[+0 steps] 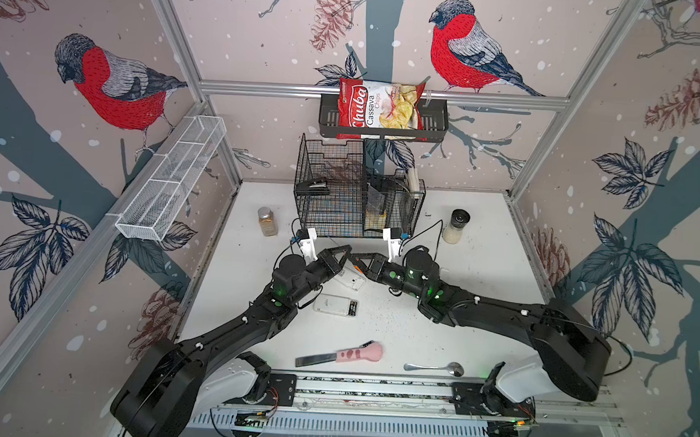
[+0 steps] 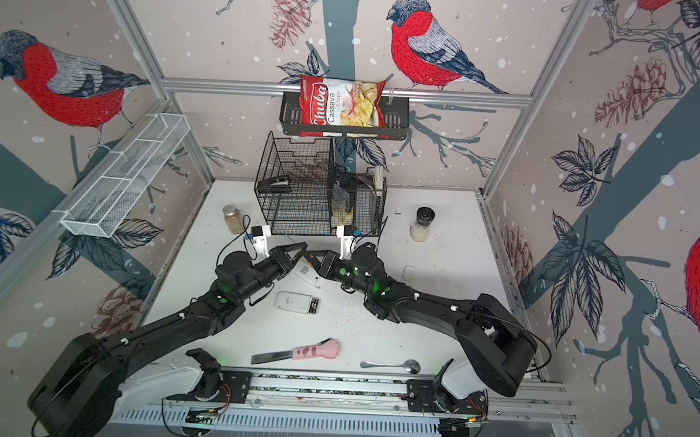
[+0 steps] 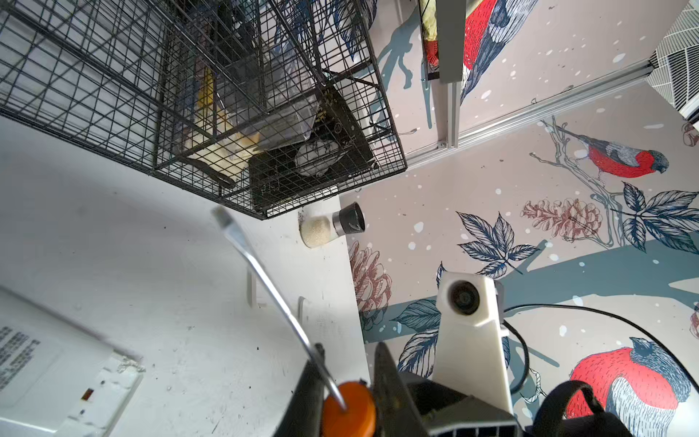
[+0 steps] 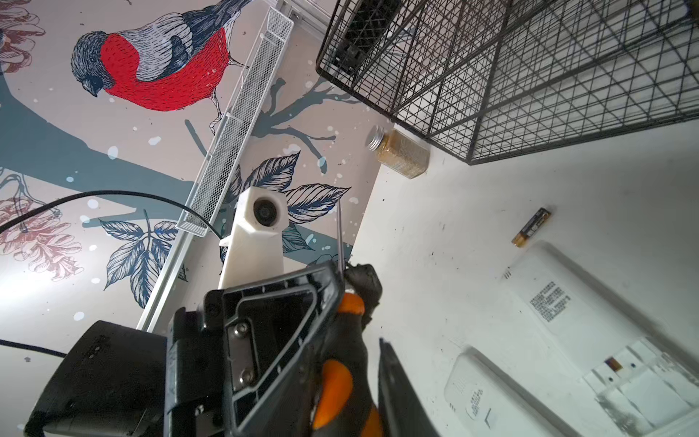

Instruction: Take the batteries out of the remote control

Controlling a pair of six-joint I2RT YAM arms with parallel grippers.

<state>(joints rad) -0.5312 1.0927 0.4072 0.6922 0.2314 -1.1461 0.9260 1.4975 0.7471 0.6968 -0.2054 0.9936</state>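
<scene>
Batteries [image 1: 351, 309] lay near our left claw [image 1: 344, 256], clamped on the screwdriver [image 3: 348, 410]; right claw [image 1: 362, 262] grip was unclear, so we judged release premature.

The black wire basket [image 1: 358, 199] blocks the far middle of the tabletop [image 1: 479, 319]. A spice jar [image 1: 267, 221] stands to its left and a grinder [image 1: 457, 226] to its right. Just near of the basket, the left hand [image 1: 347, 252] and right hand [image 1: 357, 262] meet at the screwdriver [image 4: 336, 378], crowding the space above the two white remotes [image 1: 334, 306]. A knife [image 1: 340, 354] and a spoon [image 1: 435, 368] lie along the near edge. Bare tabletop lies between the remotes and the knife.
</scene>
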